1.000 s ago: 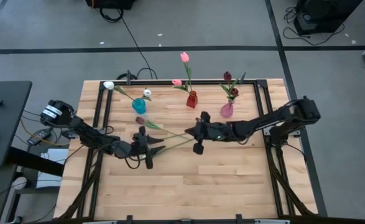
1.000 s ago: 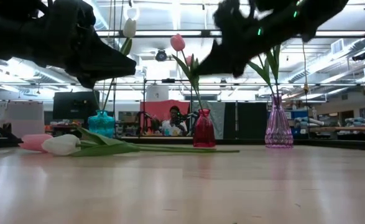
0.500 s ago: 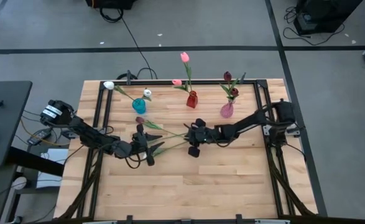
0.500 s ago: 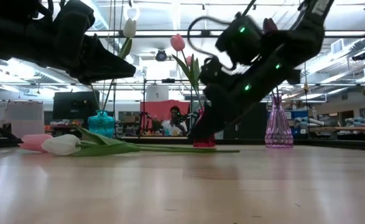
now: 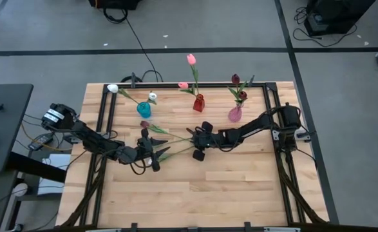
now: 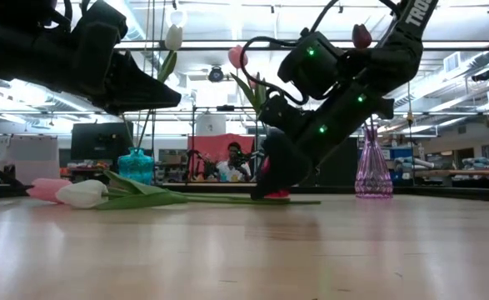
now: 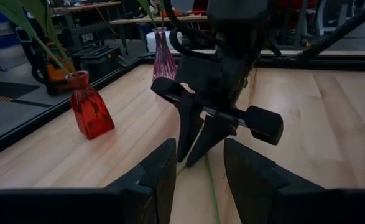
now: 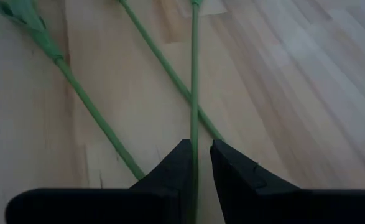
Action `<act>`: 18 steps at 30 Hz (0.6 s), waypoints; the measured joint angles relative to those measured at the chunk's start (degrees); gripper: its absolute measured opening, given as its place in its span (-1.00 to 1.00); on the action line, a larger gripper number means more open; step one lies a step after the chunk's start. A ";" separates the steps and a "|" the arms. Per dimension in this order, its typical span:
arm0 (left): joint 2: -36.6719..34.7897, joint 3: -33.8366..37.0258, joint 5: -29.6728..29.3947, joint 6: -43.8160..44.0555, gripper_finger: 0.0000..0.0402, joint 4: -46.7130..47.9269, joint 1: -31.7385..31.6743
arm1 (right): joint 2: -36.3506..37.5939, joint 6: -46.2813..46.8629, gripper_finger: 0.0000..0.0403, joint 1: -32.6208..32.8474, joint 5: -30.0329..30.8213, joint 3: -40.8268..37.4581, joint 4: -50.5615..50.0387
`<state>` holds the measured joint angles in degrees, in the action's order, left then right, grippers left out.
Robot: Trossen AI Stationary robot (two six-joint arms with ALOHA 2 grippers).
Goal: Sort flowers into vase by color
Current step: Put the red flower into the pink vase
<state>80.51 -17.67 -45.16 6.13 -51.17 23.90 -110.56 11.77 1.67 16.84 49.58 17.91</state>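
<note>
Three loose flowers lie on the table between my grippers, their thin green stems (image 5: pixel 179 139) running toward the right. In the low view their pink head (image 6: pixel 44 190) and white head (image 6: pixel 82 194) rest on the wood. My right gripper (image 8: pixel 201 155) is down at the stems, pointing slantwise down. Its fingers stand narrowly open on either side of one stem (image 8: pixel 194 74). My left gripper (image 7: pixel 198 177) hovers open above the flower heads (image 5: pixel 163 151), holding nothing. At the back stand the teal vase (image 5: pixel 143 110), the red vase (image 5: pixel 198 103) and the pink vase (image 5: pixel 235 115). My right gripper has one stem (image 8: pixel 193 134) running lengthwise through the narrow gap between its fingers, close to one finger's inner edge. I cannot tell whether that finger touches the stem. The stem lies flat on the table.
White tulips stand in the teal vase, pink ones in the red vase and dark maroon ones in the pink vase. Two more stems (image 8: pixel 101 124) lie beside the straddled one. A black frame (image 5: pixel 176 84) borders the table. Bare wood (image 5: pixel 195 193) stretches toward the near edge.
My right gripper has come down from well above the table to the loose stems, moving a little toward the table's left and tipping further downward. The flowers on the table have not moved.
</note>
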 joint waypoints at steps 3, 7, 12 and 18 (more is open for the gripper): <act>0.00 0.00 -0.01 0.02 -0.30 -0.01 0.00 | 0.00 -0.38 -0.64 0.00 0.00 -0.02 -0.76; 0.00 0.00 0.01 -0.07 -0.30 0.00 0.00 | 0.05 -1.85 -0.63 0.11 0.04 -0.01 -2.34; 0.00 0.00 0.01 -0.09 -0.30 0.03 0.17 | 0.23 -1.94 -0.63 0.11 0.00 0.17 -4.75; 0.02 0.00 -0.29 0.24 -0.30 0.14 0.63 | 0.35 -2.32 -0.69 0.11 -0.28 0.26 -7.46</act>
<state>80.53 -17.67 -45.45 6.38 -51.03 24.53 -110.22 9.45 1.78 16.56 49.84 10.45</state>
